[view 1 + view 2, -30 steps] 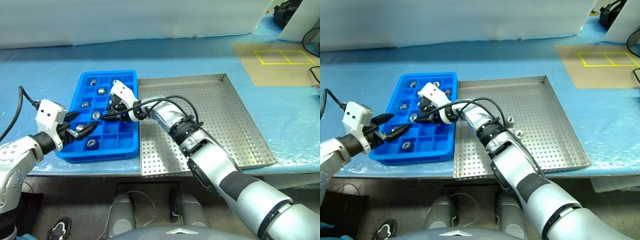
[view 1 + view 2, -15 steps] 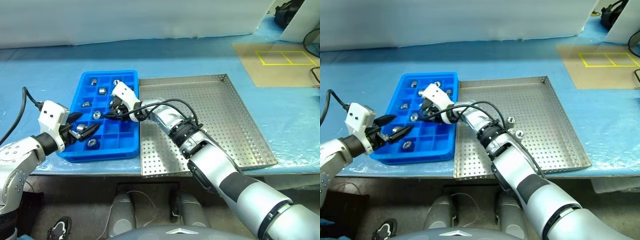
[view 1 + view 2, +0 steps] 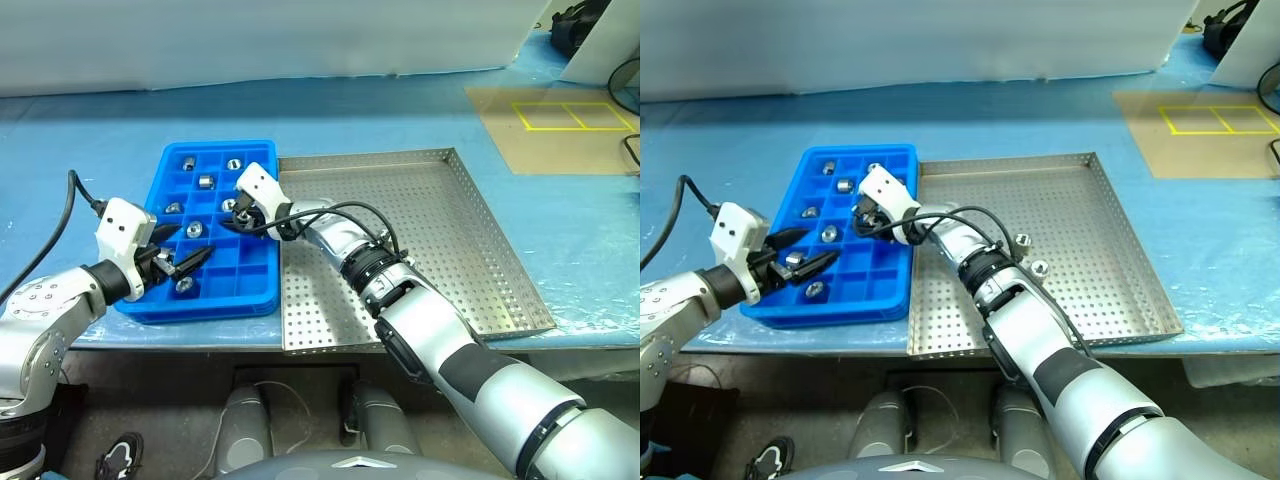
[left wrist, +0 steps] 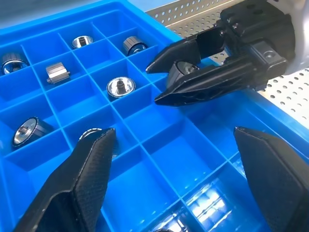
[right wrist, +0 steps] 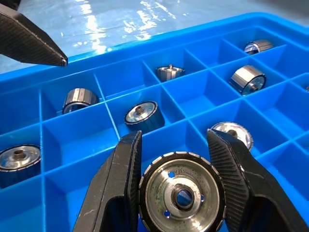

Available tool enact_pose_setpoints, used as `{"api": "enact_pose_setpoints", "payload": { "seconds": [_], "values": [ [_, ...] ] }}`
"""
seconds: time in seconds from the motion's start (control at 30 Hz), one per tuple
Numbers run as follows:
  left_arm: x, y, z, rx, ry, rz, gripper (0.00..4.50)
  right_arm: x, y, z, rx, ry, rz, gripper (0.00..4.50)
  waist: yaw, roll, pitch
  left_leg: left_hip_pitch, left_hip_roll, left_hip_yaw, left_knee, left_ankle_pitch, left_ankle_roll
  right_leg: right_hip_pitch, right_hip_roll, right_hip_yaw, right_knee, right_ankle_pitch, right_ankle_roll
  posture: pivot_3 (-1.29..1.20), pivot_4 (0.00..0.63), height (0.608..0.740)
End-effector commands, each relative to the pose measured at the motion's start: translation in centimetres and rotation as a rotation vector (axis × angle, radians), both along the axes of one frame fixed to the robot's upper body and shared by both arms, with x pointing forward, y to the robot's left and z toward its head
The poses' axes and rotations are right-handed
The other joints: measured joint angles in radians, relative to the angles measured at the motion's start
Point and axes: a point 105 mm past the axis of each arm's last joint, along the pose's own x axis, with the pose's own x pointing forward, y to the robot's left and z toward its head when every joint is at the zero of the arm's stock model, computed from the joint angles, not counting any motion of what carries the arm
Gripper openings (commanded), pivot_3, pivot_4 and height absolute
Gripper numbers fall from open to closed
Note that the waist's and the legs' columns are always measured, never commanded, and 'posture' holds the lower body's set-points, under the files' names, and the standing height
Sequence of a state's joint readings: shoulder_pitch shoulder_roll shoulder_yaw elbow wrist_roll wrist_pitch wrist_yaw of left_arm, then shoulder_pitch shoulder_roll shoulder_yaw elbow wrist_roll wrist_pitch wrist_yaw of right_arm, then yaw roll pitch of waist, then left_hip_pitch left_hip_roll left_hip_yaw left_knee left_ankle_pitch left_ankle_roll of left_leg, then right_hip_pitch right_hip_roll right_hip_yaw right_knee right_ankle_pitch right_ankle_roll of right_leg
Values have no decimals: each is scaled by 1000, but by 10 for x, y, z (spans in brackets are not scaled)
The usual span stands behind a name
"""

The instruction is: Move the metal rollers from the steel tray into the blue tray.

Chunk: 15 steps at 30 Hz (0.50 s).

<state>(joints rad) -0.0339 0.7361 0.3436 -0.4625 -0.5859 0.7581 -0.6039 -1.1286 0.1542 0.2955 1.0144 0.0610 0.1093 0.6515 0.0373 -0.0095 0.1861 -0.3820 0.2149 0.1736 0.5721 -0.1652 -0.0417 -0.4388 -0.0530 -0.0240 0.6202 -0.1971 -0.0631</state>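
The blue tray (image 3: 216,147) lies left of the steel tray (image 3: 440,230) and holds several metal rollers, such as one at the far end (image 3: 204,181), in its square compartments. My right gripper (image 5: 175,145) hovers over the blue tray's middle right compartments, shut on a metal roller (image 5: 178,193) that faces the camera. In the left wrist view the same right gripper (image 4: 164,79) points across the tray. My left gripper (image 3: 182,257) stands open above the tray's near left corner, with nothing between its fingers (image 4: 91,179). Two metal rollers (image 3: 1021,240) rest in the steel tray beside my right forearm.
Blue sheeting covers the table. A brown board with yellow taped squares (image 3: 560,115) lies at the far right. A black cable (image 3: 70,195) loops off my left wrist. The table's front edge runs just below both trays.
My right gripper, still shut on the roller, has shifted a little to the right over the blue tray and turned its wrist. The left gripper has stayed open and shifted a little to the right.
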Motion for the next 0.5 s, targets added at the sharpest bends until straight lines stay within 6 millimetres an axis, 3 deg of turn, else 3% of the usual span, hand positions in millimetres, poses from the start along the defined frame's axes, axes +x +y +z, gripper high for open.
{"api": "enact_pose_setpoints", "payload": {
  "seconds": [0.03, 0.07, 0.27, 0.43, 0.5],
  "values": [
    [2, -3, 8, 8, -37, -19, 4134, -20, 38, 27, 83, -64, 74, 1678, 0, 0, 0, 0, 0, 0, 0, 0, 0, 0, 0, 0, 0, 0, 0, -52, 150, 740],
    [3, -4, 8, 7, -37, -22, 4134, -19, 37, 26, 81, -63, 73, 1678, 0, 0, 0, 0, 0, 0, 0, 0, 0, 0, 0, 0, 0, 0, 0, -55, 150, 740],
    [4, -6, 8, 4, -37, -34, 4134, -17, 33, 27, 99, -31, 70, 3643, -1, 0, 0, 0, 0, 0, 0, 0, 0, 0, 0, 0, 0, 0, 0, -66, 150, 740],
    [5, -9, 9, -4, -42, -49, 4134, -6, 18, 50, 165, -43, 43, 3643, -2, 0, 0, 0, 0, 0, 0, 0, 0, 0, 0, 0, 0, 0, 0, -78, 150, 740],
    [6, -15, 11, -25, -45, -69, 4134, 0, -2, 66, 207, -61, 49, 3643, -2, 0, 0, 0, 0, 0, 0, 0, 0, 0, 0, 0, 1, 0, 0, -88, 150, 740]
  ]
}}
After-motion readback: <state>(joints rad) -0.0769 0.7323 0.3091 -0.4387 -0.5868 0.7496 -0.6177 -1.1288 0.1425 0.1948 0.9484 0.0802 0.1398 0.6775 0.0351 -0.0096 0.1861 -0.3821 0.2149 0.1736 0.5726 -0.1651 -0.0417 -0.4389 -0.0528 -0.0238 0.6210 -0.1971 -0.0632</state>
